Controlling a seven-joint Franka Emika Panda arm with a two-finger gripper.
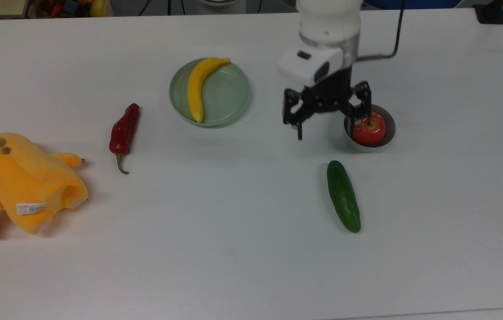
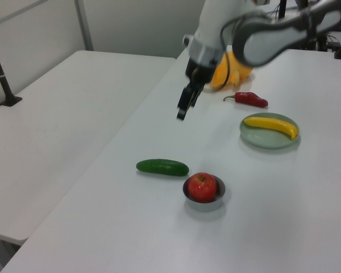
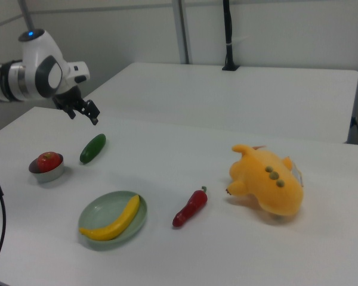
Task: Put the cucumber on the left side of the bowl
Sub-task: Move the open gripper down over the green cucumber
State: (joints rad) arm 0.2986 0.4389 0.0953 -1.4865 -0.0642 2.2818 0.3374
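We see a red apple [image 1: 369, 129] in the bowl [image 1: 389, 133] | banana [image 1: 199, 86] on the plate [image 1: 229, 95] | cucumber [image 1: 343, 196] near the bowl | gripper [image 1: 334, 125] jaws apart.

cucumber [image 1: 343, 196]: smooth, glossy | bowl [image 1: 390, 134]: matt grey | toy [image 1: 25, 180]: plush cloth

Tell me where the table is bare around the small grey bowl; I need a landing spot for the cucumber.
Bare tabletop lies between the small round grey bowl and the shallow pale green plate, though the open black gripper hovers there. It's tighter in the top view's lower side, where the dark green oblong cucumber lies.
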